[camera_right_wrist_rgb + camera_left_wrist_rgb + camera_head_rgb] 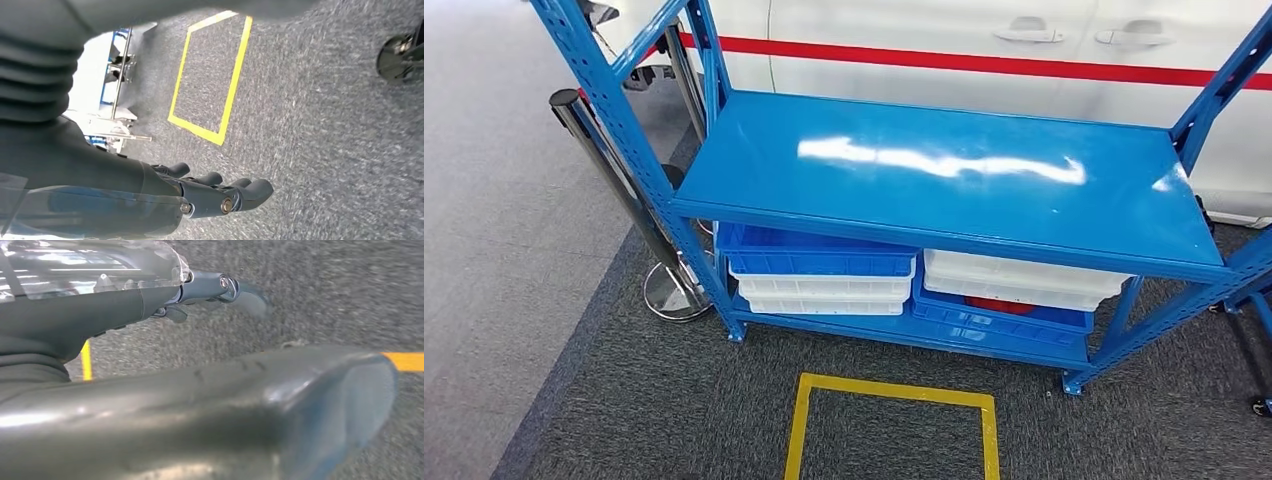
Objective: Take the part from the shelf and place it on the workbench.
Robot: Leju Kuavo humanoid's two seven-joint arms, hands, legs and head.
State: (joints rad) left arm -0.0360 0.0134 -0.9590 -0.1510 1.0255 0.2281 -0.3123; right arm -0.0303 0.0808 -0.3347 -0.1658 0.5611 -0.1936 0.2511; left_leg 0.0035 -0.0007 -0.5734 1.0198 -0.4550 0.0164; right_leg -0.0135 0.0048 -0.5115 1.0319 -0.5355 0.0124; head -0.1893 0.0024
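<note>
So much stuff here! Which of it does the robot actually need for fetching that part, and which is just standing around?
For the job:
blue shelf rack
blue bins and white bins on its lower level
red item in the right-hand blue bin, possibly the part
left hand and right hand, both empty

Just standing around:
white car
chrome post
yellow floor square

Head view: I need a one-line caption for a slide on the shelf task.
Blue two-tier shelf with a bare top, blue and white bins stacked below, and a yellow floor square in front.
</note>
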